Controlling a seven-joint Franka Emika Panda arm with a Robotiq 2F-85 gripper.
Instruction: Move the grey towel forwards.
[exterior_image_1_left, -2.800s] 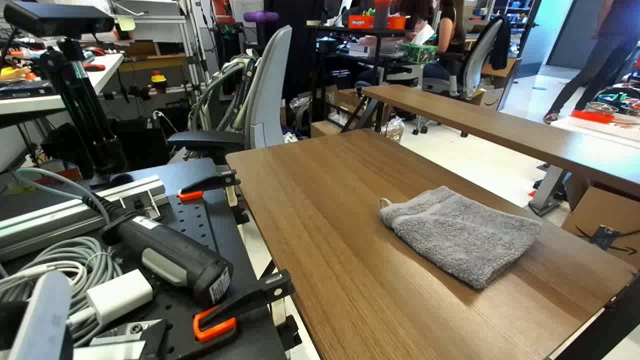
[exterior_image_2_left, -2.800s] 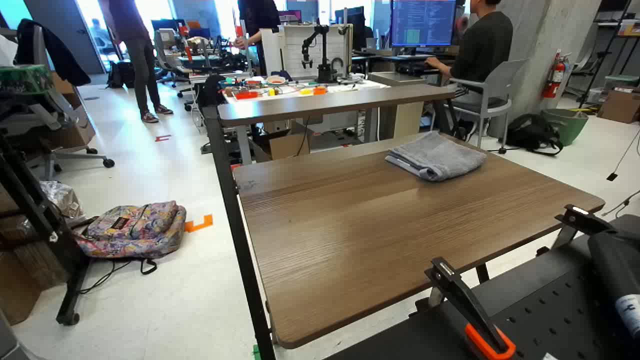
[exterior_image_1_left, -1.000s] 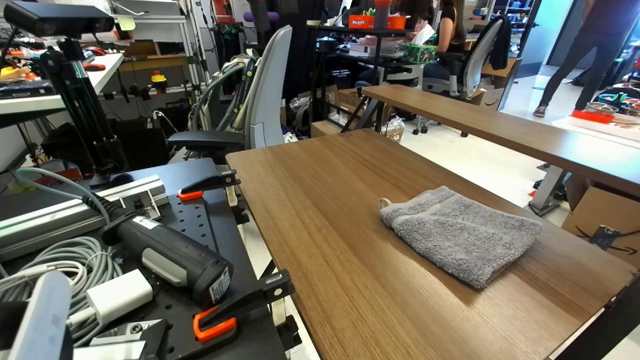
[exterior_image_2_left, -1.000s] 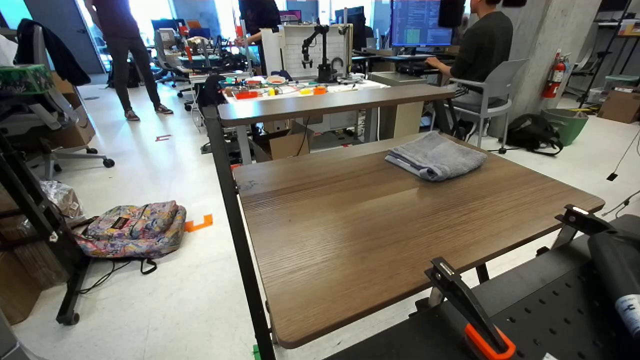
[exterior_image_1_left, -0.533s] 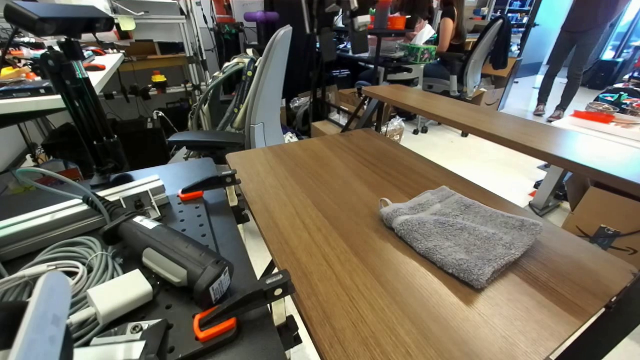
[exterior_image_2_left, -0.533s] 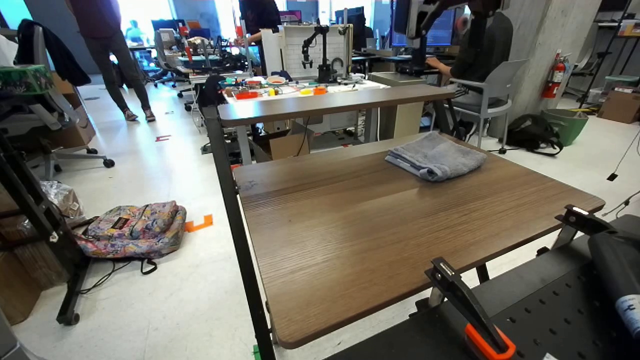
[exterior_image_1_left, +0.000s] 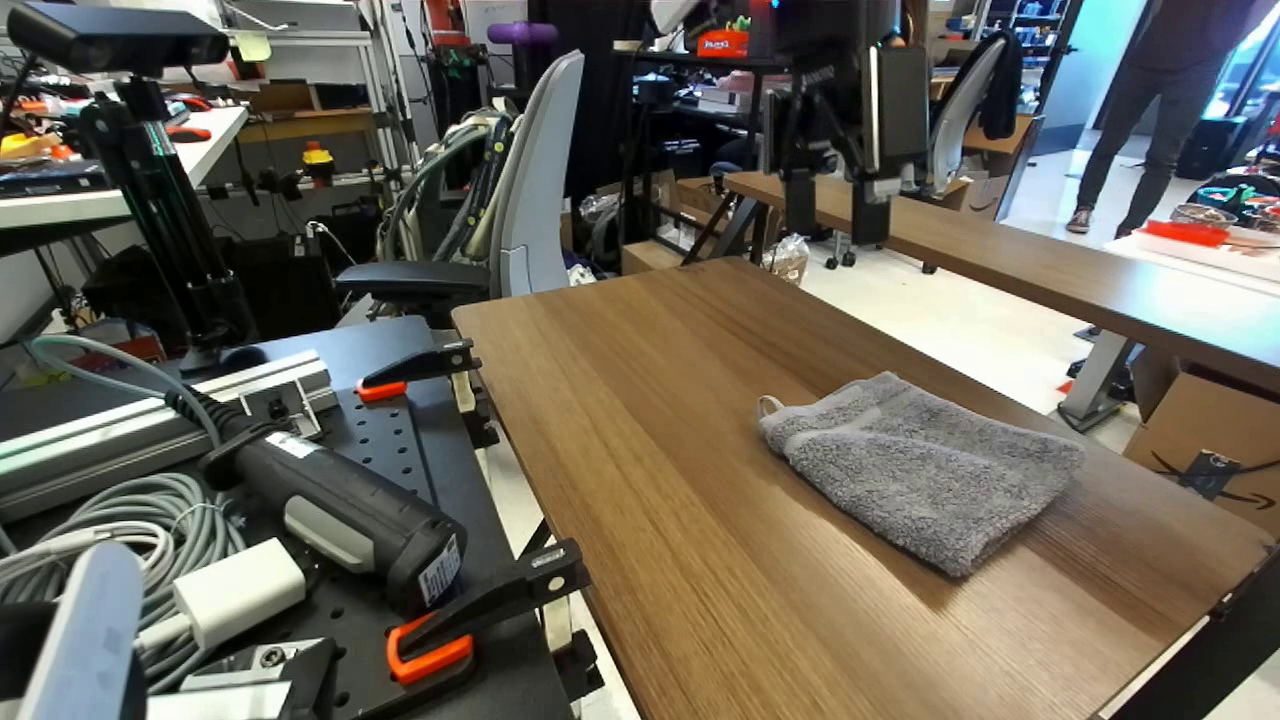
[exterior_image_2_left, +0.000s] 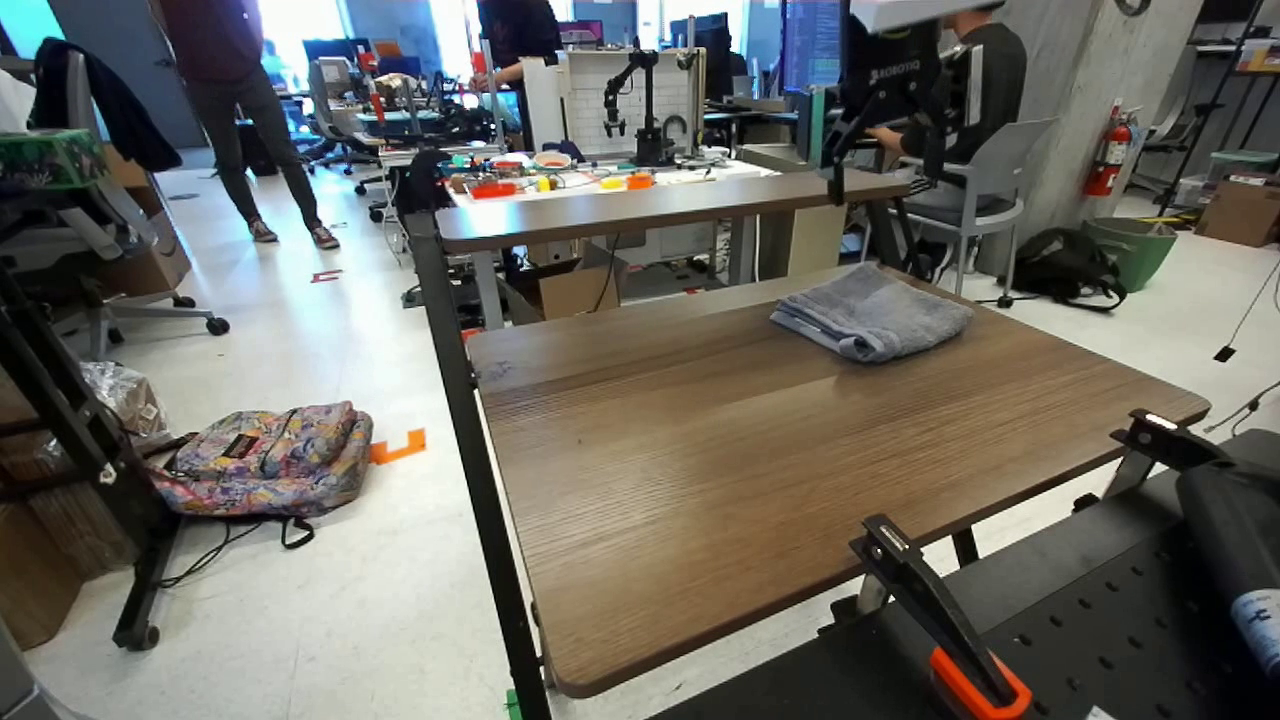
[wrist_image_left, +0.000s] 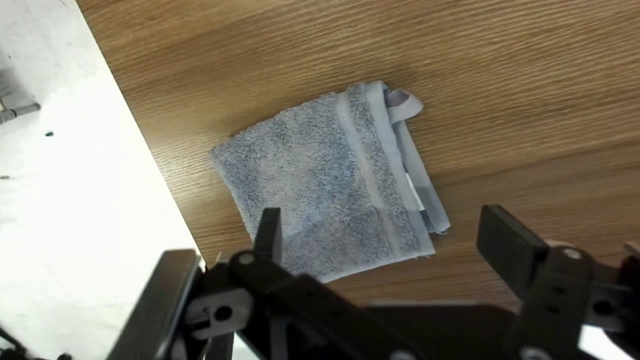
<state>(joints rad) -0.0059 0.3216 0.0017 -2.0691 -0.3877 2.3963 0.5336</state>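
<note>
I am holding my end effector (wrist_image_left: 381, 230) in the air above the grey towel (wrist_image_left: 320, 185), its two fingers (wrist_image_left: 270, 232) standing wide apart. In the wrist view, one finger is blocking part of the towel's edge while its partner is showing over wood just beside the towel; in both exterior views, the end effector is hanging higher than the towel and apart from it. Below, the towel is lying folded on the brown wood-grain surface (exterior_image_1_left: 650, 400), near one edge, with a pale loop (wrist_image_left: 407, 105) jutting from one corner and a white tag (wrist_image_left: 415, 191) peeking out between the layers. Past the towel, a long wooden plank (exterior_image_1_left: 1000, 245) is running beyond the surface in both exterior views. Across the surface from the towel, black clamps (exterior_image_1_left: 500, 600) with orange handles are sitting on a perforated black board (exterior_image_1_left: 390, 440), which is bearing a black cylindrical tool (exterior_image_1_left: 370, 500) and a coil of grey cable (exterior_image_1_left: 215, 530). Farther from the towel, in an exterior view, a patterned backpack (exterior_image_2_left: 265, 460) is lying on the pale floor (exterior_image_2_left: 330, 620), a person in dark trousers (exterior_image_2_left: 222, 80) is standing, and a person in a dark shirt (exterior_image_2_left: 1003, 105) is sitting on a grey chair (exterior_image_2_left: 1012, 155).
</note>
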